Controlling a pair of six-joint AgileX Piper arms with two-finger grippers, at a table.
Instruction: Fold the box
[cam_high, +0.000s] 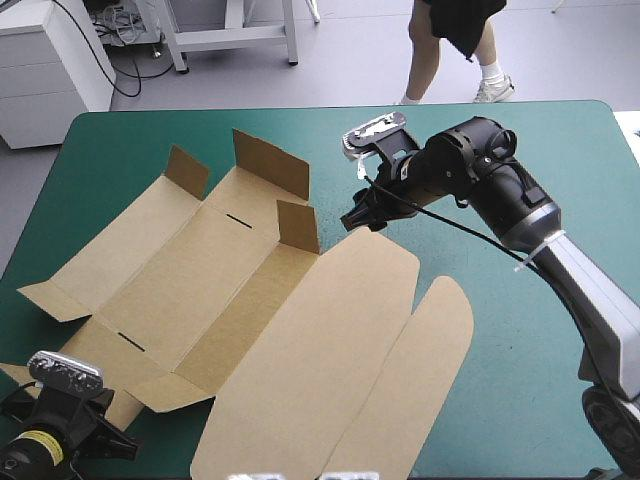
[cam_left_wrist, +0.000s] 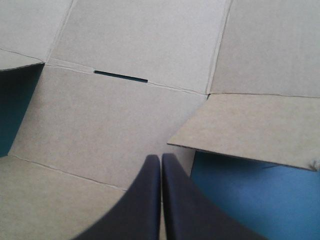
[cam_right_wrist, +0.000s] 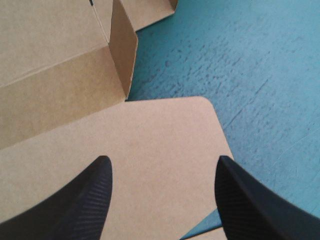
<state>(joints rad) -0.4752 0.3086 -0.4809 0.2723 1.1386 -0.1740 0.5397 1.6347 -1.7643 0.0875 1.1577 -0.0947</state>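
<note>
**Brown box opened out on the table: one gripper clamped, one spread**

Nearest, at the table's near left corner: the left gripper (cam_left_wrist: 160, 158), its black fingers (cam_left_wrist: 145, 200) all but together, with only a thin pale strip of board between them (clamped, by the look of it, on the near left end of the box (cam_high: 250, 300)). Just ahead of those fingers, a flat brown panel crossed by a crease. A little farther along, a narrow dark slit (cam_left_wrist: 120, 77) cut into a fold. To one side of the fingers, a loose flap (cam_left_wrist: 250, 127) tilted slightly upward, with the teal-green cover (cam_left_wrist: 250, 200) showing beneath it.

Next out, filling the near middle of the table: the broad lid panel (cam_high: 320, 340), lying flat and reaching the near edge. Alongside it, toward the table's right, a rounded wing (cam_high: 435, 360), also flat on the cover.

Farther on, over the lid panel's far rounded corner (cam_right_wrist: 200, 107): the right gripper (cam_right_wrist: 162, 160), fingers spread wide apart, holding nothing, with only board below them. Not touching the board, but well above it.

Beyond that, toward the far left: the long base panels, flat, with a second slit (cam_high: 240, 219) and three short flaps raised from the sheet. First, an upright flap (cam_high: 297, 225) just beside the right gripper. Behind it, a wider flap (cam_high: 270, 163) standing at the sheet's far edge. Farther left, a smaller flap (cam_high: 187, 170), tilted. Left of these, a pointed end flap (cam_high: 50, 300) lying flat near the table's left edge.
</note>
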